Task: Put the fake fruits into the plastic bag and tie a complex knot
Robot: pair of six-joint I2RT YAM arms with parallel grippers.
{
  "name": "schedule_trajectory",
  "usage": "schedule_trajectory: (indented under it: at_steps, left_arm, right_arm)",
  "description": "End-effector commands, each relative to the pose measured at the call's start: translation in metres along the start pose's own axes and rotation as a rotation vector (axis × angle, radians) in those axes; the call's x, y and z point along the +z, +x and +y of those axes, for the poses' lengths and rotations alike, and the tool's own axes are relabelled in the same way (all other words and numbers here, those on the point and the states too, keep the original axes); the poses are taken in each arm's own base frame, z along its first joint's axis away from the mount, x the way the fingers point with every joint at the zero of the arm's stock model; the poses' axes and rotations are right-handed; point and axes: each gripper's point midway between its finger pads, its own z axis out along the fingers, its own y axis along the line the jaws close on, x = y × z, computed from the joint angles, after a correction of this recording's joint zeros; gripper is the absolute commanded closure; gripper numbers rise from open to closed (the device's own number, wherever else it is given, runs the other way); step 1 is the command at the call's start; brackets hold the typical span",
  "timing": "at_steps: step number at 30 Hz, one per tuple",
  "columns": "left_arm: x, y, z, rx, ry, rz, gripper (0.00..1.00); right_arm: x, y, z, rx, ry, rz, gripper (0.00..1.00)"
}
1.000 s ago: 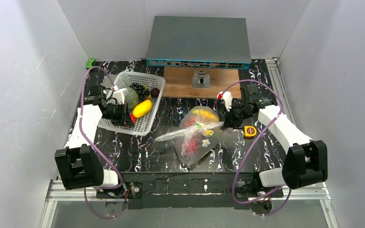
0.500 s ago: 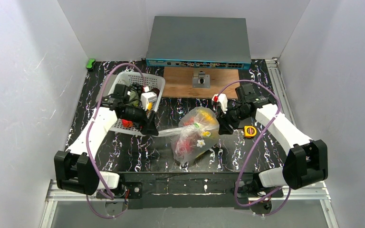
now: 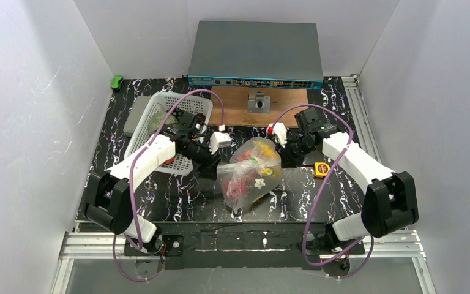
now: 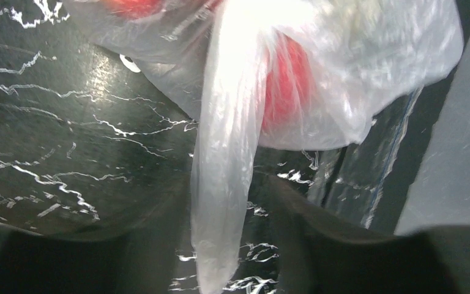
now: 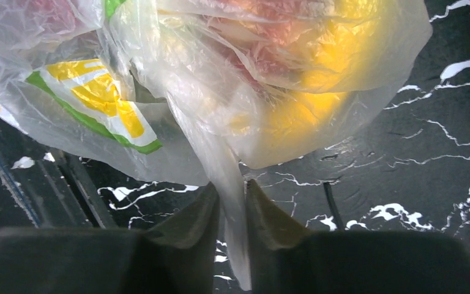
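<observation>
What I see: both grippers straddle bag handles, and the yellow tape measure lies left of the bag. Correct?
No. The top view shows the yellow tape measure right of the bag; the left gripper and right gripper do straddle bag handles.

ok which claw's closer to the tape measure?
Right. The right claw is beside the tape measure, at the plastic bag's right edge; left claw is across the bag, by the basket.

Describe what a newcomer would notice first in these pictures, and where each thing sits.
The clear plastic bag, bright with red and yellow fake fruits, sits mid-table and catches the eye first. The left hand stands open around one stretched bag strip, while the right hand pinches another. A white basket lies at the back left.
</observation>
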Motion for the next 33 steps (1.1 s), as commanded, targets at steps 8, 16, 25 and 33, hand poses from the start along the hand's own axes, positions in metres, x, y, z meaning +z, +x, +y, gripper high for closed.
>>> schedule_trajectory:
  at_steps: [8,16,25,33]
  left_arm:
    - [-0.050,0.023,0.013,-0.220,-0.173,-0.048,1.00]
    - [-0.092,0.064,0.032,-0.352,-0.257,-0.068,1.00]
    - [-0.084,0.048,0.031,-0.280,-0.243,-0.077,1.00]
    - [-0.068,0.063,0.009,-0.177,-0.226,0.022,0.84]
  right_arm:
    - [-0.028,0.029,-0.045,-0.015,0.275,0.043,0.99]
    - [-0.047,0.071,-0.091,0.063,0.377,0.088,0.99]
    - [-0.030,0.014,-0.025,0.037,0.131,-0.040,0.99]
    - [-0.024,0.026,-0.005,0.071,0.043,-0.014,0.59]
